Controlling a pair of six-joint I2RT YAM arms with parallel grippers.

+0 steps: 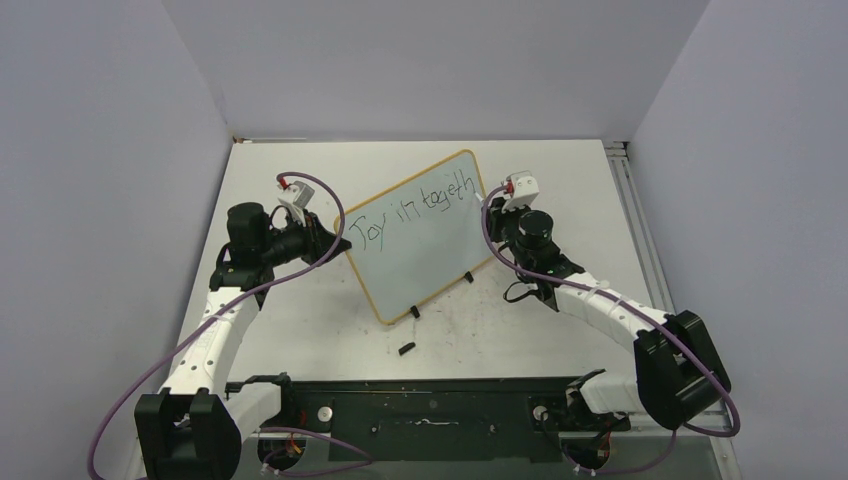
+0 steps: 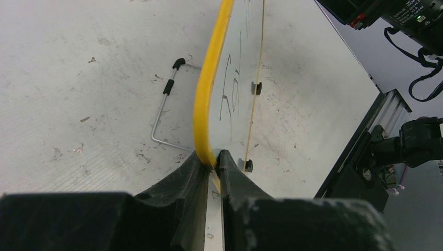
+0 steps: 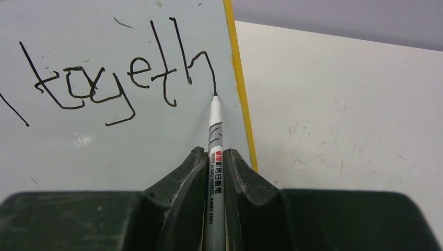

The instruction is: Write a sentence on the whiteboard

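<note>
— Where is the board?
— The board stands propped on its feet mid-table, between the two arms. The sentence runs along the board's top and reads "Joy in togeth".
— How will it handle?
— It is probably light, stiff and glossy, so it could slide or tip under the pen's push. The yellow frame at a corner is the place to hold it, off the writing face.
— Is it held there?
— Yes. The left gripper pinches the board's left edge, jaws pressed onto the frame.
— And the pen?
— The right gripper is clamped on the marker. Its tip touches the board at the foot of the "h", just beside the right frame.
— Anything else?
— A small black piece, maybe a cap, lies on the table just in front of the board.
</note>
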